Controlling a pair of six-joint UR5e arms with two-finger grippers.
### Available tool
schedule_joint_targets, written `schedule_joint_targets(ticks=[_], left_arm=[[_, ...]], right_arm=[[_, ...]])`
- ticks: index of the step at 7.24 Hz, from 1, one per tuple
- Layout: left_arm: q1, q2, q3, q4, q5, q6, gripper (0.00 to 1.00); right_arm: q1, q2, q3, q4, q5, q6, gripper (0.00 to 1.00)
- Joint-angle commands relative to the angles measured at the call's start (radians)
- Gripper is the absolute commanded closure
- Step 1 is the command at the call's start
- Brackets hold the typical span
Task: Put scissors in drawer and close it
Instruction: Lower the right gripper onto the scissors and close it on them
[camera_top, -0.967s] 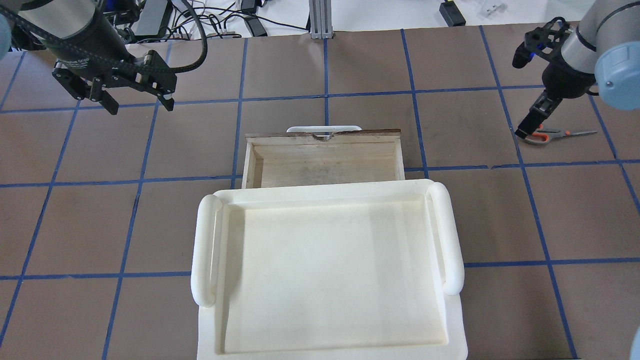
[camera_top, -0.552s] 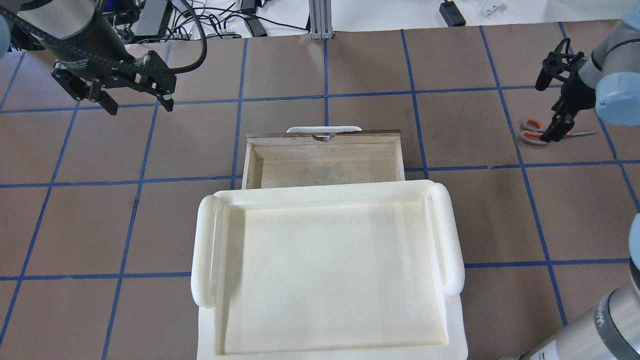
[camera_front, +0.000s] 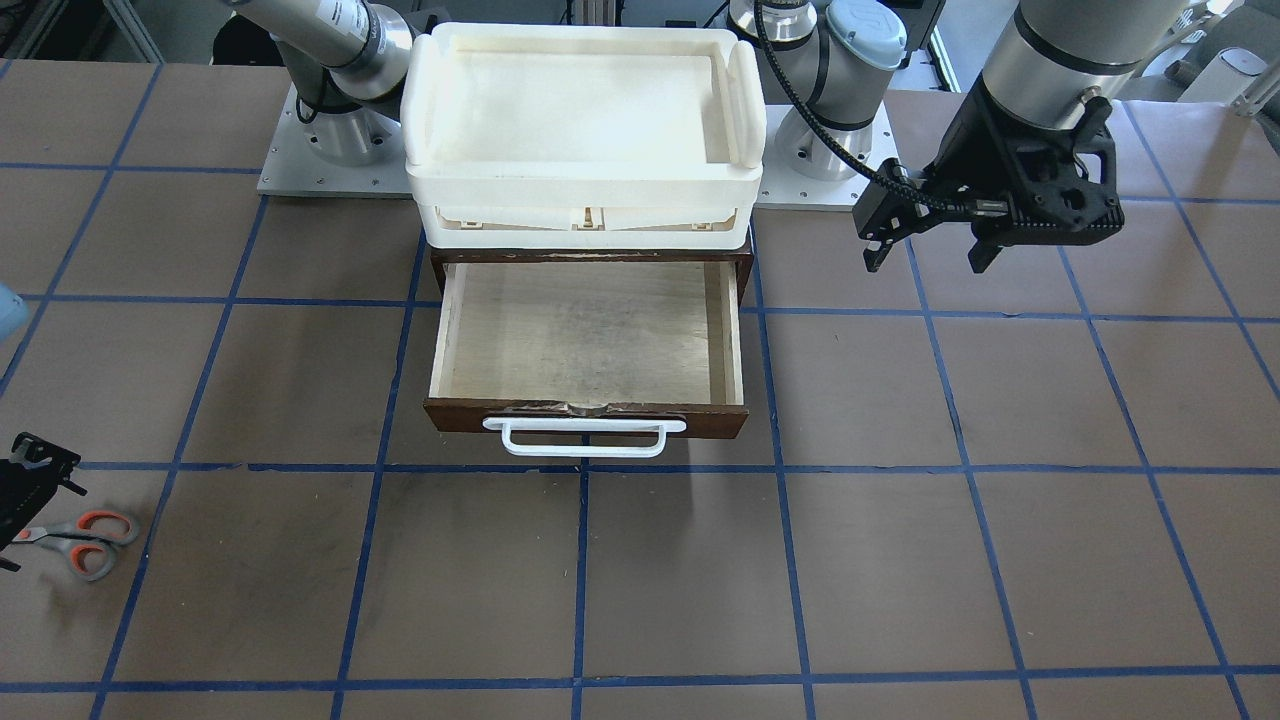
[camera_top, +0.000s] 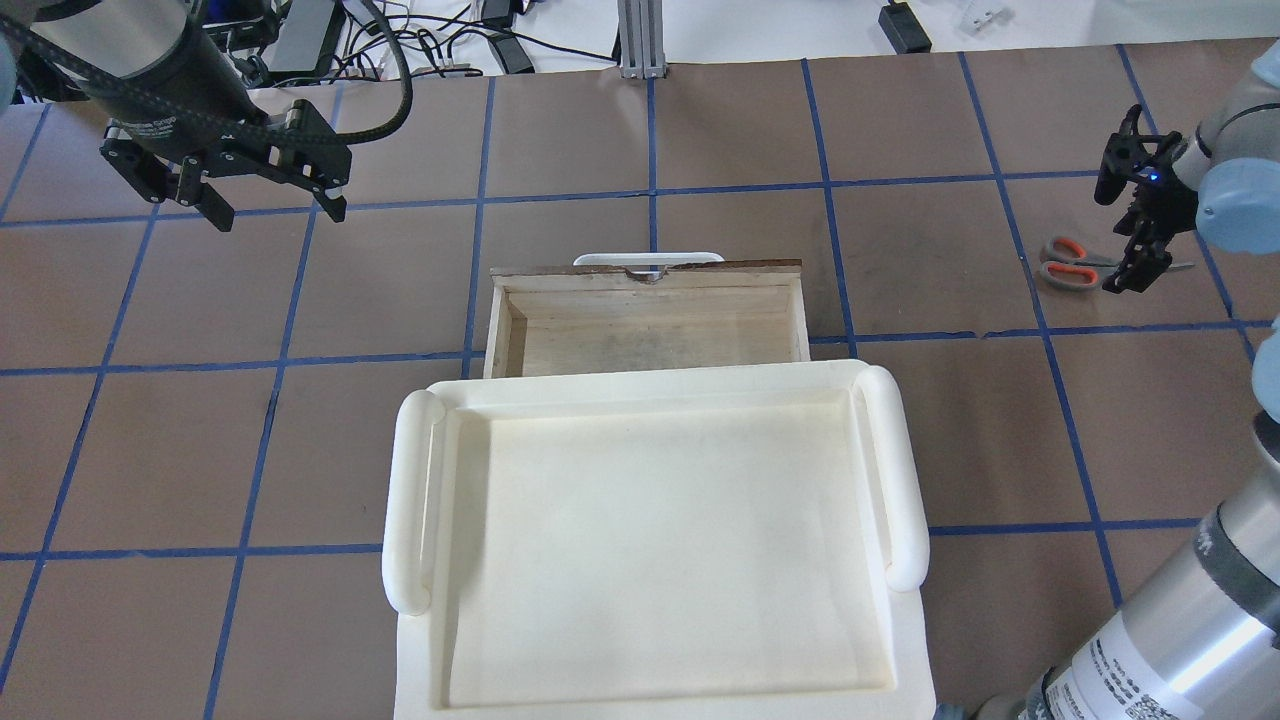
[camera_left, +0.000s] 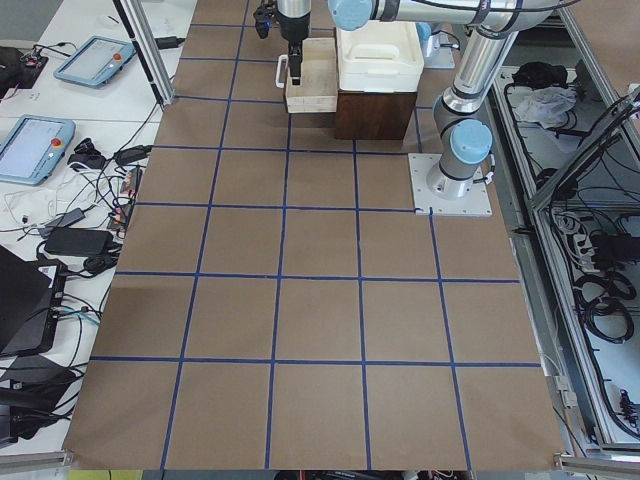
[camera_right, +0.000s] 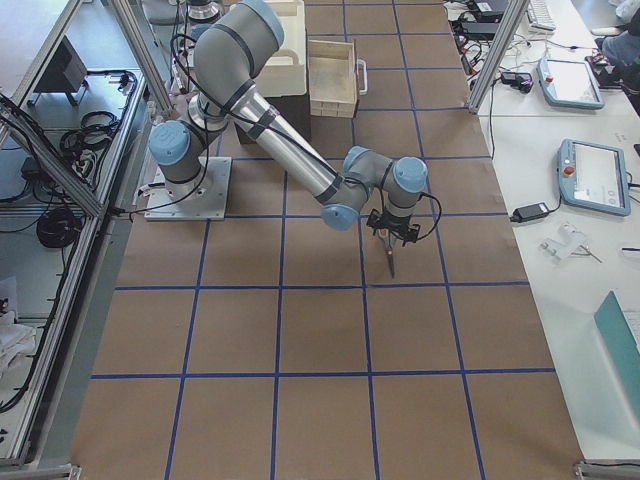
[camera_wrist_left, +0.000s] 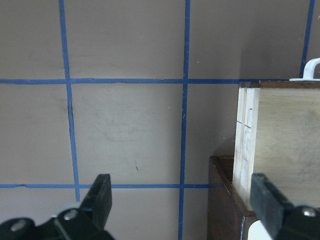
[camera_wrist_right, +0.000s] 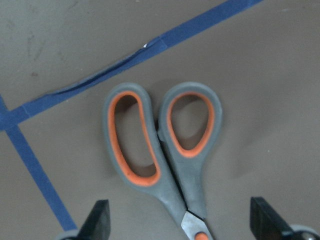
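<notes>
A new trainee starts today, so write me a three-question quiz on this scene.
1. True or false: the drawer is open and empty.
2. Where are the scissors? A in the drawer; B flat on the table; C lifted off the table.
3. Which end effector is over the scissors, and is it open or shut?
Key: 1 true. 2 B. 3 The right end effector, open.
</notes>
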Motion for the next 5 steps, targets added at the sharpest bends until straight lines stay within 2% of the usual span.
schedule_joint_targets(ticks=[1, 4, 5], left_arm=[[0.000, -0.002, -0.001, 0.001, 0.001, -0.025, 0.00], [0.003, 0.001, -0.001, 0.001, 0.000, -0.016, 0.00], [0.005, 0.001, -0.001, -0.001, -0.003, -0.012, 0.00]], right_arm=[[-0.002, 0.011, -0.002, 0.004, -0.009, -0.084, 0.04], [-0.002, 0.020, -0.003, 0.003, 0.002, -0.264, 0.08], [-0.002, 0.028, -0.008, 0.003, 0.002, -0.267, 0.10]])
